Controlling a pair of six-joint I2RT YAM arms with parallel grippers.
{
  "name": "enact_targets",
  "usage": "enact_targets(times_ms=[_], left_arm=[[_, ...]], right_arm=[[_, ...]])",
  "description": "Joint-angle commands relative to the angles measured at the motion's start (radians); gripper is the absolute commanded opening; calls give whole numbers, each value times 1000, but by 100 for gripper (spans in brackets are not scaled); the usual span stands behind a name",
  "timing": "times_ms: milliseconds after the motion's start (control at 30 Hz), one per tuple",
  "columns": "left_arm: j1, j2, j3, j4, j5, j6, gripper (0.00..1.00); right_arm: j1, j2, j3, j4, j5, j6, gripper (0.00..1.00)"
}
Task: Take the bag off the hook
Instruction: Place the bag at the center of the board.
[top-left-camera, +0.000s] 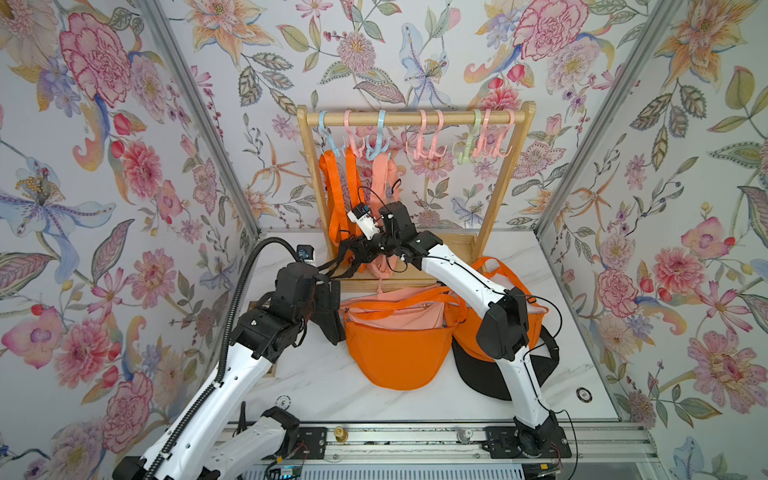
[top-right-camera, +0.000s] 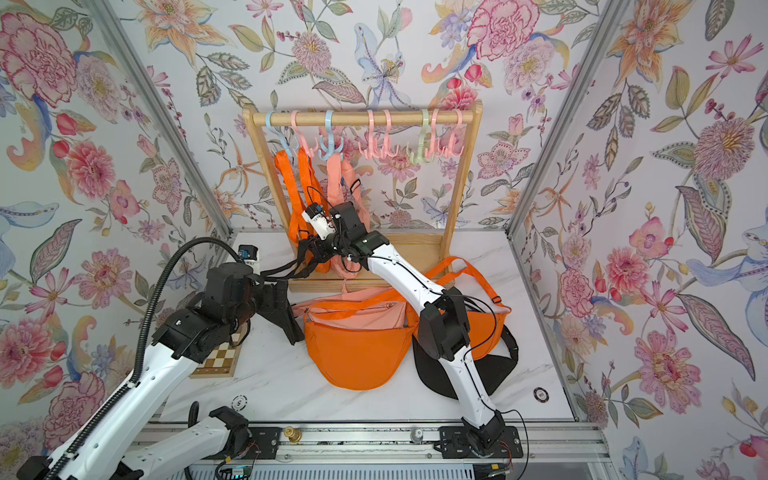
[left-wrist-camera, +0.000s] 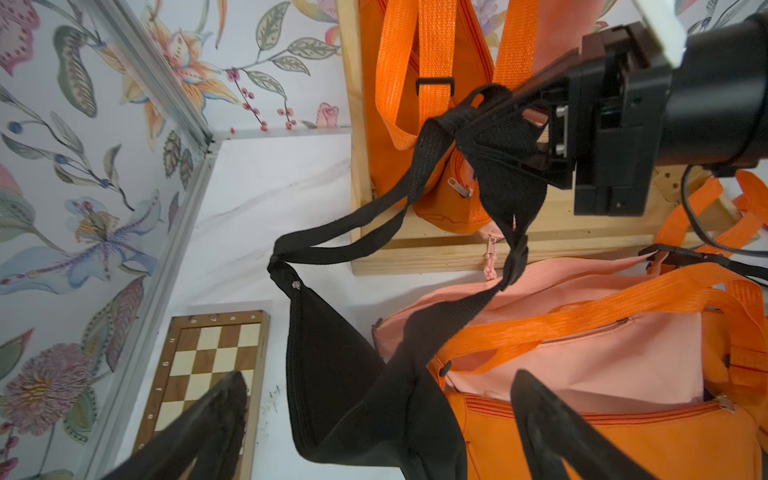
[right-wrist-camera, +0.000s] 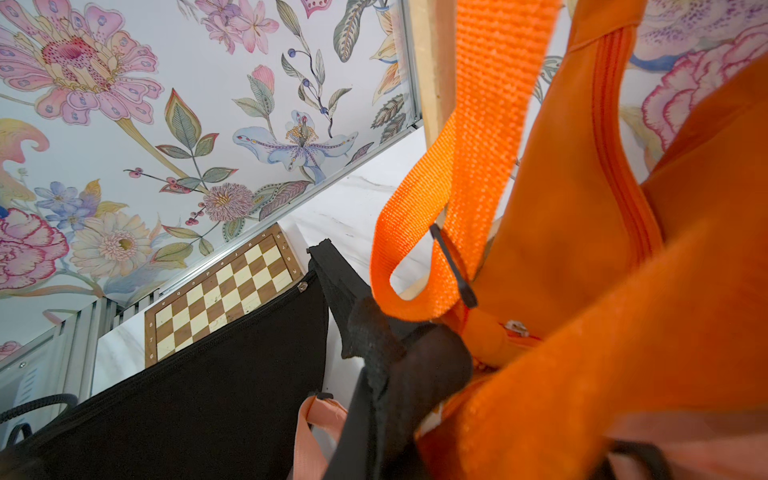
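Black fabric first: the black bag (left-wrist-camera: 324, 357) hangs by its strap (left-wrist-camera: 361, 220) over the left part of the bench (top-left-camera: 316, 386). The left fingers (left-wrist-camera: 552, 424) stand wide open on both sides of its body and hold nothing. Whether they touch it, we cannot tell.

A little farther, the right fingers (right-wrist-camera: 436, 361) are closed tight on the strap and carry the bag. They are just in front of the wooden rack (top-left-camera: 490, 199) at the far edge, close to the hanging orange bag (top-left-camera: 336, 199).

We judge that the black bag is already free of its hook, so the step in hand is bringing it away. The next move calls for closing the left fingers on it while the right fingers still hold it up by the strap.
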Motion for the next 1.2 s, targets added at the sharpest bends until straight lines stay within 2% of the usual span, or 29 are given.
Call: enact_targets(times_ms=[0,33,100,133,200,233,267,333,433,633,733,833,933,1167], left_arm=[[23,44,-41,-4,118,-30,100],[28,53,-55,12,133,-34,100],[58,65,-83,59,185,-34,90],[73,72,-88,75,205,-35,77],[94,91,-88,99,217,-35,36],[100,102,-84,106,221,-32,22],[104,117,-76,111,224,-25,10],[106,142,-50,105,222,-14,0],[107,173,17,36,169,8,0],[114,199,248,-250,-120,76,0],[114,227,355,-328,-197,107,0],[114,260,406,-339,-221,134,0],[114,303,389,-312,-208,153,0],[113,399,174,-78,-15,109,0]], right_arm=[[-6,-16,-15,-14,12,-7,0],[-6,-19,-17,-14,12,-7,0],[-4,-26,-23,-14,12,-7,0],[-3,-27,-25,-14,12,-7,0],[-3,-29,-27,-14,12,-5,0],[-2,-31,-28,-14,12,-5,0],[-1,-31,-31,-14,11,-5,0],[4,-33,-32,-14,12,-5,0],[13,-36,-41,-14,12,-6,0],[41,-36,-60,-7,5,-1,0],[58,-23,-58,5,-11,11,0],[69,-7,-54,5,-28,23,0],[70,-2,-74,6,-30,32,0],[63,-25,-146,8,7,17,0]])
